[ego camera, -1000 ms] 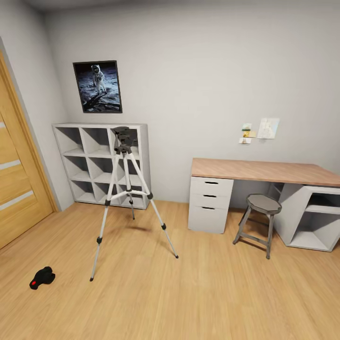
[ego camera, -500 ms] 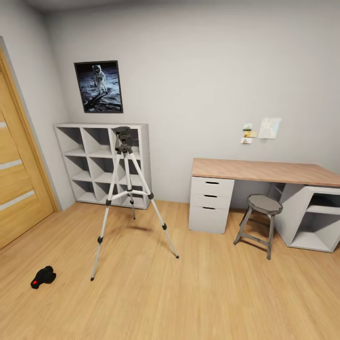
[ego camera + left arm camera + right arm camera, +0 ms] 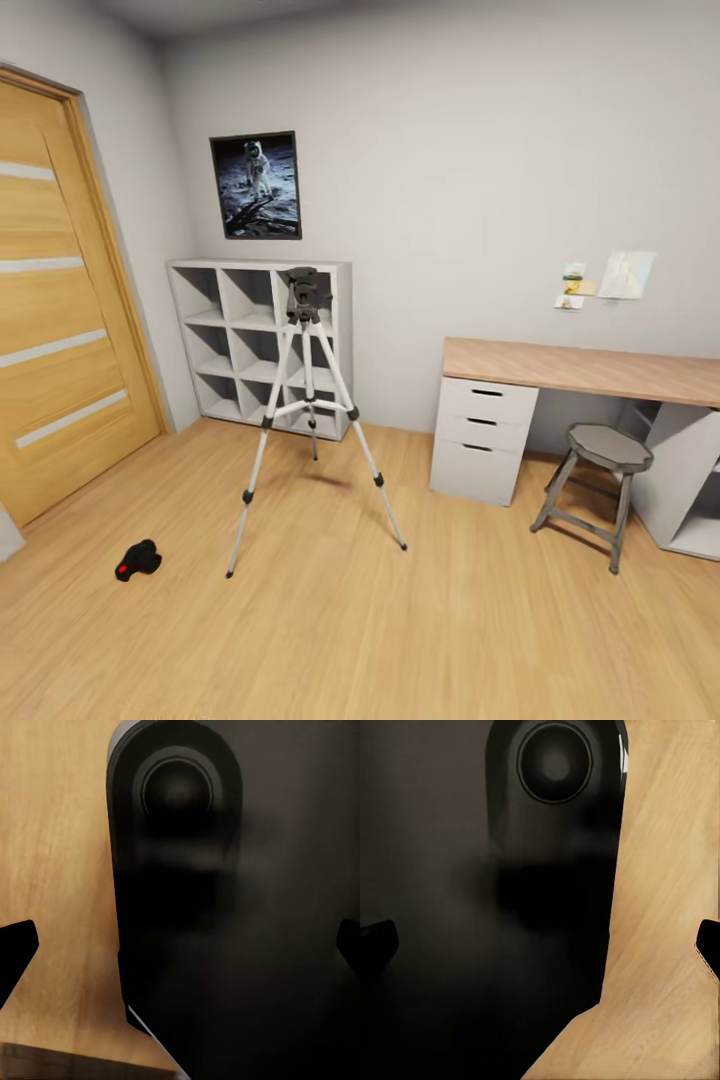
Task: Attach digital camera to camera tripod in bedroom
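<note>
The digital camera (image 3: 138, 560) lies on the wood plank floor at the lower left, small and black with a red spot on it. About a pace to its right stands the camera tripod (image 3: 301, 295), silver legs spread, dark head bare on top. Both are some way ahead of me. In the left wrist view my left gripper (image 3: 180, 960) is open, its dark fingertips (image 3: 16, 949) far apart at the picture's edges with nothing between them. My right gripper (image 3: 544, 949) is open too, its fingertips (image 3: 375, 941) wide apart, held over the floor beside my black body.
A wooden door (image 3: 60, 300) fills the left wall. A white cube shelf (image 3: 250, 266) stands behind the tripod under a moon poster (image 3: 256, 186). To the right are a wood-topped white desk (image 3: 590, 368) and a grey stool (image 3: 605, 447). Open floor lies between me and the camera.
The whole head view has swung left, so everything sits further right and more of the door shows. The camera and the tripod themselves have not moved.
</note>
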`<state>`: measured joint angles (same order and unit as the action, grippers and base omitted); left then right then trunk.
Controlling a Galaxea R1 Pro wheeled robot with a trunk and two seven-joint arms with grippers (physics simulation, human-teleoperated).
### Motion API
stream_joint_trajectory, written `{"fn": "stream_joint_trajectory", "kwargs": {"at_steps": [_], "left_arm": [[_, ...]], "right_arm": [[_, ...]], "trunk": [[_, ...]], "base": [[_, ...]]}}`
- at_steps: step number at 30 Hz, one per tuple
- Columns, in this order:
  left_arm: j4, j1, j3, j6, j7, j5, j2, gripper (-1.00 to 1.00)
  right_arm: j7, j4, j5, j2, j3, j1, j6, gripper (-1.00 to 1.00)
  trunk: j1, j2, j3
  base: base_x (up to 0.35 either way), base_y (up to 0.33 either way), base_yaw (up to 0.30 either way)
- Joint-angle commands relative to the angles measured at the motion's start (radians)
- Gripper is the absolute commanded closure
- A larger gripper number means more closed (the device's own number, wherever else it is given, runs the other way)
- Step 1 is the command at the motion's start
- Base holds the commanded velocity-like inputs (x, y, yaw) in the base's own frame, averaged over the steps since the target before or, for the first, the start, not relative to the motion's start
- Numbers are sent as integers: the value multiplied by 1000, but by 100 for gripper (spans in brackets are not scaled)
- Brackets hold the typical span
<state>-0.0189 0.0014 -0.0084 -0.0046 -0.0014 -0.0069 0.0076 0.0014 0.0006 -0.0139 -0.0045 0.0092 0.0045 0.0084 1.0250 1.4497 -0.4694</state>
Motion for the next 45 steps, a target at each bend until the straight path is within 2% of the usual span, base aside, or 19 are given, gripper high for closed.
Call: {"fn": "stream_joint_trajectory", "kwargs": {"at_steps": [1,37,45], "left_arm": [[-1,0,-1,-1,0,-1,0,-100],[-1,0,-1,-1,0,-1,0,-100],[-1,0,-1,-1,0,-1,0,-100]], "right_arm": [[0,-1,-1,0,1,0,1,-100],[-1,-1,0,1,3,0,-26,-100],[0,-1,0,0,3,0,-43,-100]], "trunk": [[0,0,-1],[0,0,-1],[0,0,-1]], "base": [[0,0,268],[0,0,269],[0,0,80]]}}
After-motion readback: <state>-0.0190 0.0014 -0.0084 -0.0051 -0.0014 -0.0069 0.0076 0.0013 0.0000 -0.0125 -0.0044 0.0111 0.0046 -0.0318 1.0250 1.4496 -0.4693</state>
